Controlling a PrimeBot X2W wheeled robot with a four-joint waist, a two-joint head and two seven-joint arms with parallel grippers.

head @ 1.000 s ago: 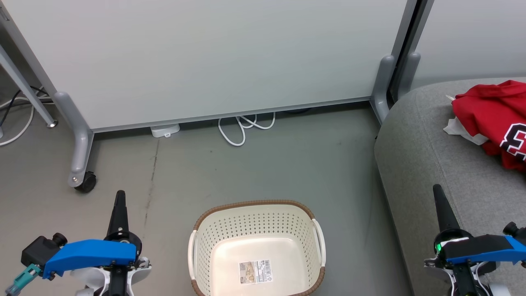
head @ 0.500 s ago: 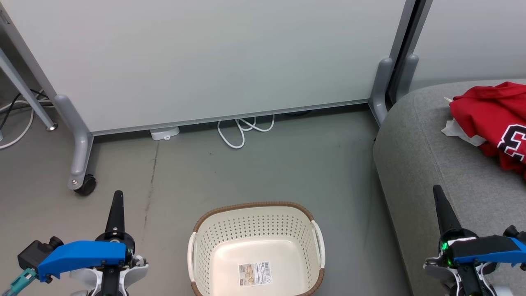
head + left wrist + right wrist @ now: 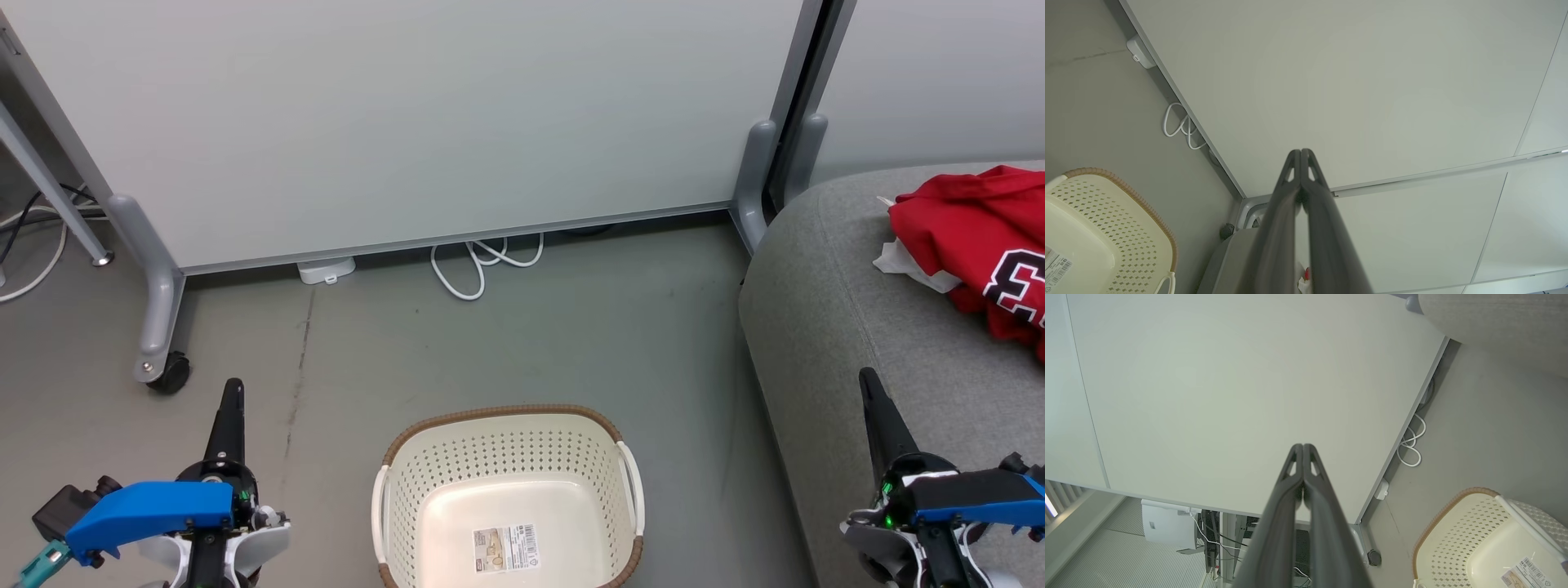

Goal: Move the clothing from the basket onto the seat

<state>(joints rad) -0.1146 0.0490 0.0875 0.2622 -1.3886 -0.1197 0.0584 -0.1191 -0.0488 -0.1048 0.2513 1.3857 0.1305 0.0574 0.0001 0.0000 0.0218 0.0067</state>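
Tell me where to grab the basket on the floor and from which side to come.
Take the basket by its white side handles, coming down from above. It stands upright, open-topped, and each handle bows out from the rim, so a finger could probably hook under it. It looks too wide for one gripper: use the left gripper and right gripper, one handle each.

Perforated glossy plastic basket (image 3: 506,451), matt fabric seat (image 3: 829,327)

Bright, even, diffuse light, faint soft shadows, mild sheen inside the basket (image 3: 445,523), wide-angle distortion in wrist views.
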